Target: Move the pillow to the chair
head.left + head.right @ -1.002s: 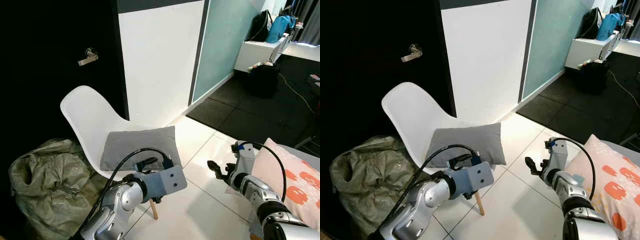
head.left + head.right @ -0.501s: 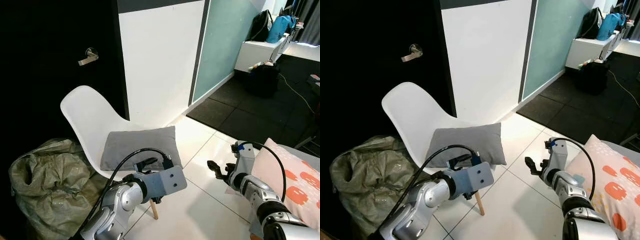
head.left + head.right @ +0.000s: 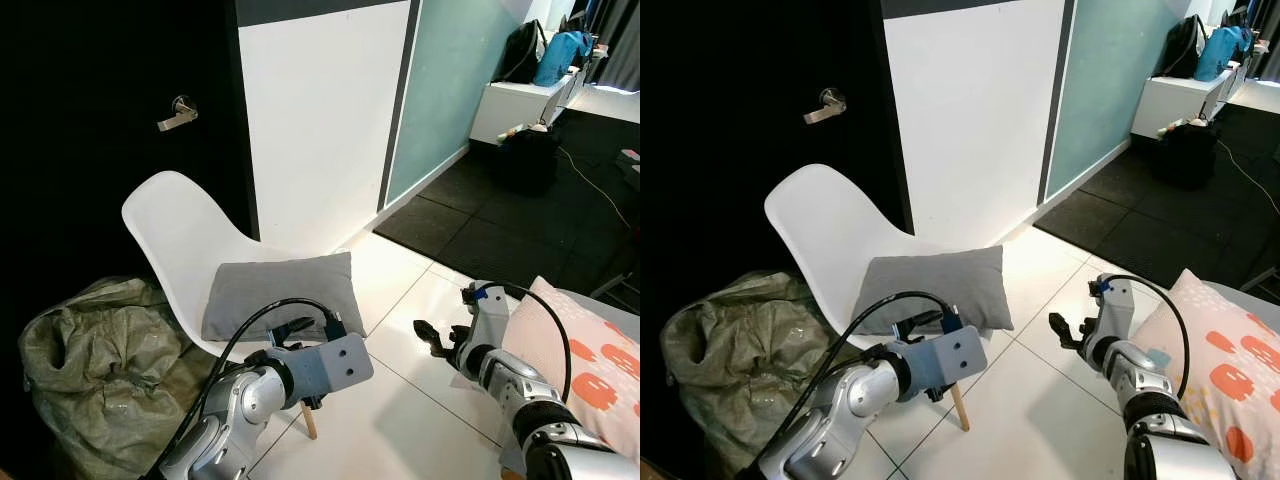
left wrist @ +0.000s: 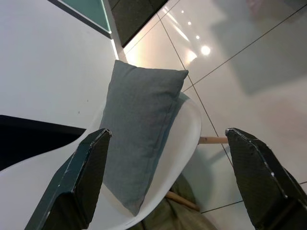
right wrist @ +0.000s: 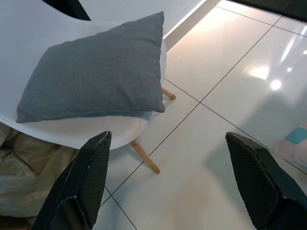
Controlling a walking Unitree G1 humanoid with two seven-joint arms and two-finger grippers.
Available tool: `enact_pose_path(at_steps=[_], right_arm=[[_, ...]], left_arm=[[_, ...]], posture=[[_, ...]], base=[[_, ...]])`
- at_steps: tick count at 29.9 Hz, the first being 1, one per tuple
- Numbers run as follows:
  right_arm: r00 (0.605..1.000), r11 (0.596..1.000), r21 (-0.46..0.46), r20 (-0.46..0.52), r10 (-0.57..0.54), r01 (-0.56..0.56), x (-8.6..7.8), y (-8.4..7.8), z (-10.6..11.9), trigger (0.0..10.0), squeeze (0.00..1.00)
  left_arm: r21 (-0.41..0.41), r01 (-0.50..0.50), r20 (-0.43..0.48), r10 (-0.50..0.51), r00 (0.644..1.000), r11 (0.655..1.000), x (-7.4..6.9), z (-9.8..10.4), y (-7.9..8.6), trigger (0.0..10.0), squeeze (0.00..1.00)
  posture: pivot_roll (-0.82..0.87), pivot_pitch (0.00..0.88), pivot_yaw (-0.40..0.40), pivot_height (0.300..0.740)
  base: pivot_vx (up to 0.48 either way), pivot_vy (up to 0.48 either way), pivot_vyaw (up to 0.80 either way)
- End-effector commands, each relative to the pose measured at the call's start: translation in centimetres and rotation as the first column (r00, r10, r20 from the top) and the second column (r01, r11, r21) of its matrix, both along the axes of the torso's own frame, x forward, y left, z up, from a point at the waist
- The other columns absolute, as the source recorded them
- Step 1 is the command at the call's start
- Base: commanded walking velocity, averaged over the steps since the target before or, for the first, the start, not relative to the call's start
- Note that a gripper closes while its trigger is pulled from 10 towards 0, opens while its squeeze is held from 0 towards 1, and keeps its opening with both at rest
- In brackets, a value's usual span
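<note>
A grey pillow point(image 3: 278, 293) lies flat on the seat of a white shell chair point(image 3: 180, 235) with wooden legs, in front of a black door. My left gripper point(image 3: 292, 329) hovers just in front of the pillow's near edge, open and holding nothing; in the left wrist view its fingers point(image 4: 76, 182) frame the grey pillow point(image 4: 136, 129). My right gripper point(image 3: 430, 337) hangs open over the tiled floor to the right of the chair, clear of the pillow point(image 5: 96, 76).
A crumpled green-grey sack point(image 3: 95, 360) lies on the floor left of the chair. A white pillow with orange spots point(image 3: 590, 365) sits at the right by my right arm. Bags point(image 3: 550, 50) rest on a white bench far back. Glossy white tiles point(image 3: 400, 400) lie ahead.
</note>
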State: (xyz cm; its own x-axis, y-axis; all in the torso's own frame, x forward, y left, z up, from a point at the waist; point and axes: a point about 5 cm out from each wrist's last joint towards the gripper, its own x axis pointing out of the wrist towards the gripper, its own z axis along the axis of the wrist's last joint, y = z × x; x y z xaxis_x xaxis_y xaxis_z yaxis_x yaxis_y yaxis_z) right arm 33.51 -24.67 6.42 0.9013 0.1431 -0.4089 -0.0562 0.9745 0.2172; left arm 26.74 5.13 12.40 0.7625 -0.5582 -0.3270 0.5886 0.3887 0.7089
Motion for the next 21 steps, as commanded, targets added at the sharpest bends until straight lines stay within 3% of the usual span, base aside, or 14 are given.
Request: enact_pose_path(at_steps=[1,21], right_arm=[[1.0,1.0,0.018,0.011,0.003,-0.004,0.24,0.37,0.2,10.0,0.0],[1.0,1.0,0.021,0.007,0.009,-0.009,0.12,0.25,0.13,10.0,0.0]], left_arm=[[0.022,0.004,0.012,-0.004,1.0,1.0,-0.17,-0.1,0.2,10.0,0.0],[0.023,0.006,0.013,-0.006,1.0,1.0,-0.17,0.05,0.16,10.0,0.0]], posture=[[-0.18,0.014,0.009,0.734],[-0.18,0.026,0.003,0.734]], base=[[0.0,0.0,0.0],[0.0,0.0,0.0]])
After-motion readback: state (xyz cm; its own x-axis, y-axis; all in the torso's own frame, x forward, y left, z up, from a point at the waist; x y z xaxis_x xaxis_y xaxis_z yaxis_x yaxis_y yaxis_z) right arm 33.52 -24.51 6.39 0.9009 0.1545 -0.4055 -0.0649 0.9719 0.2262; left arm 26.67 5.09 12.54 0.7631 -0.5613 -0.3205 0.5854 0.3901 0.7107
